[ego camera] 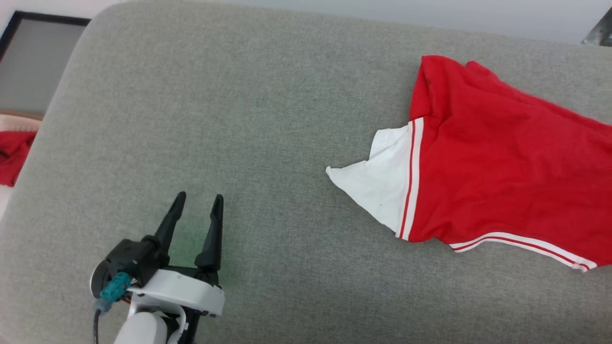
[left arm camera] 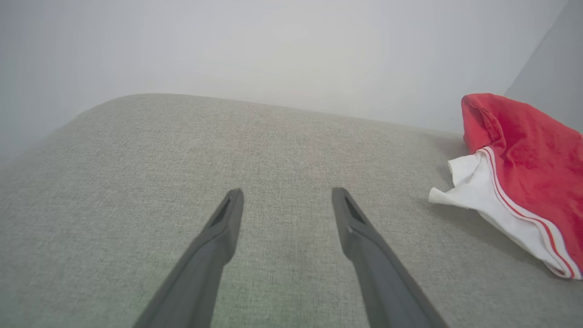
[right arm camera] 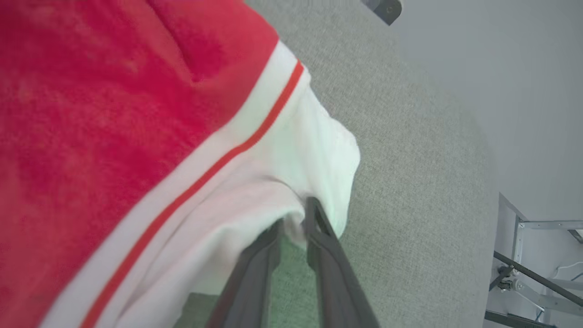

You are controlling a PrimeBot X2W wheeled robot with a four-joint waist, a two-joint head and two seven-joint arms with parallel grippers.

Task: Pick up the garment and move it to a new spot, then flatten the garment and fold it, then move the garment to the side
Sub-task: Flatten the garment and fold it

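one red and white garment (ego camera: 502, 162) lies on one grey padded surface (ego camera: 267, 119), with one white sleeve (ego camera: 382, 186) seen in the head view. two grippers are in sight: one left gripper (ego camera: 200, 196) and one right gripper (right arm camera: 295, 214), each with two dark fingers (ego camera: 212, 234), four in all. one other red cloth (ego camera: 14, 155) sits at the head view's left edge, and one dark-framed panel (ego camera: 38, 62) beyond it.

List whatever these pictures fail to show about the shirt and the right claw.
- Head view: the garment runs off the right edge; its full outline is cut off.
- Right wrist view: the tips of the right claw sit under white sleeve cloth; whether they grip it cannot be told.
- Head view: a red cloth at the left edge is cut by the frame and the grey cushion; what it is cannot be made out.
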